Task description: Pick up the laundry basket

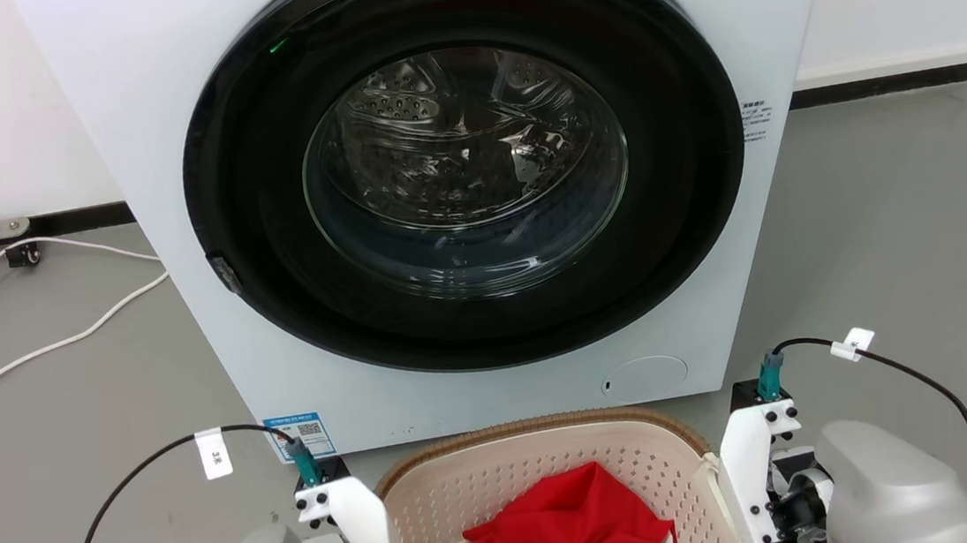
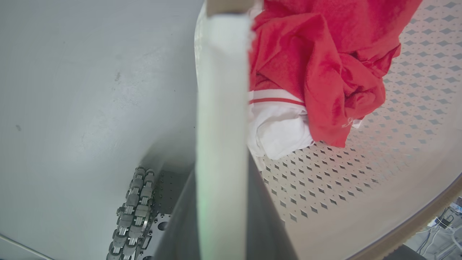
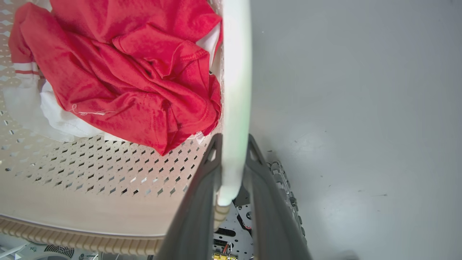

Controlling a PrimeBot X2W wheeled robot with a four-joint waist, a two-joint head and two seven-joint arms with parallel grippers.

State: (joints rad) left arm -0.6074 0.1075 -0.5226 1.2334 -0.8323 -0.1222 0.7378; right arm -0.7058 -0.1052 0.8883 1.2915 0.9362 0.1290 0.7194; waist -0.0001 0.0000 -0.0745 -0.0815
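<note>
The basket (image 1: pixel 486 484), loaded with red and white laundry (image 1: pixel 562 530) and set just before the washer (image 1: pixel 457 176), is held at both sides, its left handle (image 2: pixel 222 90) clamped by the left gripper (image 2: pixel 222 169) and its right handle (image 3: pixel 236 72) by the right gripper (image 3: pixel 232 144).

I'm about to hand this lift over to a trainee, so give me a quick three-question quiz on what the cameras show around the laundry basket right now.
1. True or false: the door of the washing machine stands open.
2. The top garment in the laundry basket is: A blue, B red, C green.
3. Fill in: the left gripper and the right gripper are each shut on a white side ___ of the basket.

Key: 1 false, the door is shut; 2 B; 3 handle.
</note>
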